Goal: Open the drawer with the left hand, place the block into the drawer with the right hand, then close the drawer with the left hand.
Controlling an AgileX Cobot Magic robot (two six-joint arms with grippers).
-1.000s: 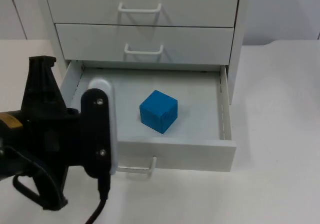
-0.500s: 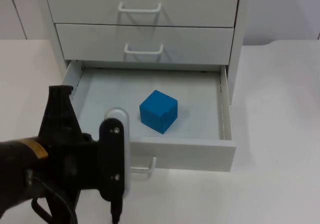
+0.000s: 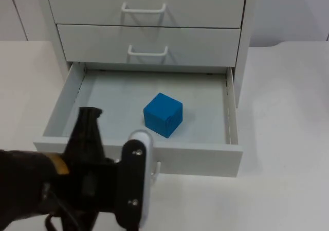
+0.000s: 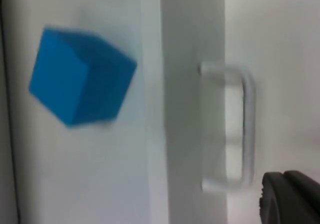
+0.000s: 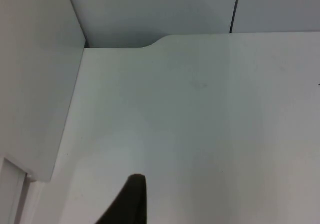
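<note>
Top view is showing the bottom drawer (image 3: 154, 100) of the white cabinet (image 3: 149, 25) sitting pulled all the way out, and the blue block (image 3: 163, 114) is lying inside it on the drawer floor, roughly in the middle and a bit tilted relative to the walls. The left arm (image 3: 67, 190) is hanging low in front of the drawer's front panel, covering the left part of the handle (image 3: 154, 170).

Left wrist view is looking down onto the same spot: the block (image 4: 80, 77) is sitting inside the drawer, the handle (image 4: 240, 129) is sticking out from the front panel, and a black fingertip of the left gripper (image 4: 290, 196) is sitting just beside the handle's end, not touching it as far as I can see. Its jaws are together.

Right wrist view is showing the right gripper's fingertip (image 5: 127, 201) hanging over the bare white table (image 5: 210, 114) next to the cabinet side, holding nothing; can't tell if its jaws are apart or together.
</note>
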